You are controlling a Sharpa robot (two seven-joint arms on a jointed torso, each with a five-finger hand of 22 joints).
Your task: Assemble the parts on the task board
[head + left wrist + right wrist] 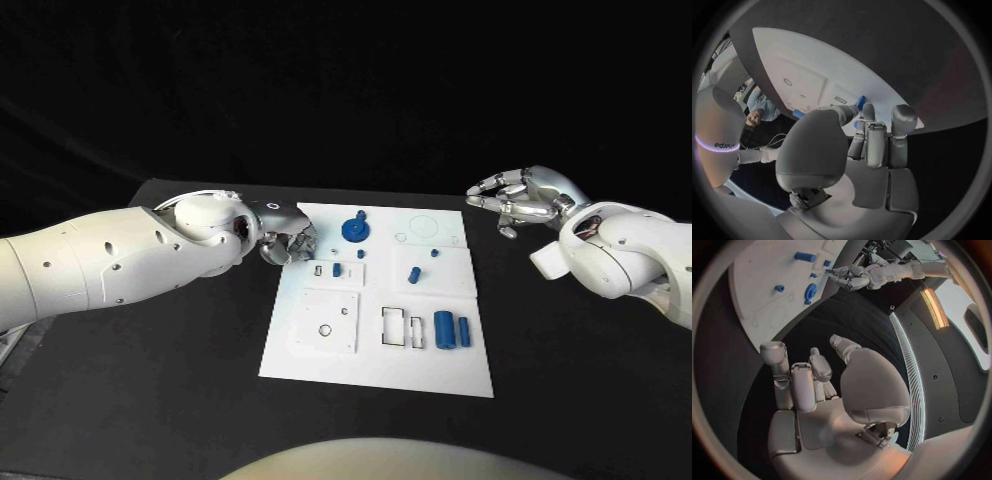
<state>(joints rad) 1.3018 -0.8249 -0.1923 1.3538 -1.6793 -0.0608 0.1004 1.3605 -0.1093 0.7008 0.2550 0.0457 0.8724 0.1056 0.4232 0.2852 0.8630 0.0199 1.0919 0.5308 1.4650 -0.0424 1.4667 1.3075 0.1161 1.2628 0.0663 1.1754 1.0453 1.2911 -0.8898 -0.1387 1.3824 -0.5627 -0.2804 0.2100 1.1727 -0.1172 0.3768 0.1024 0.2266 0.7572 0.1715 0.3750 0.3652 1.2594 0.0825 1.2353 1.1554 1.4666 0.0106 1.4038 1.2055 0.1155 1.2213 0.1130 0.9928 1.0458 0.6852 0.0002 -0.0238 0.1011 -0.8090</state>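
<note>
Parts [446, 328] lie on the task board [433, 372]; the right hand is empty, the left hand's grip cannot be told.

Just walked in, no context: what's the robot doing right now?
It's working a white task board with small blue parts on a black table. The left hand sits at the board's far left edge, fingers near a small part there; whether it grips anything isn't clear. The right hand hovers off the board's right side, holding nothing.

The white rectangular task board [378, 368] lies in the middle of the black table [159, 380]. A blue disc-shaped part [355, 230] sits near the board's far edge, two blue cylinders on their sides near its right edge. The left hand [289, 243] is at the board's far left corner, the right hand [522, 199] off its far right corner
</note>
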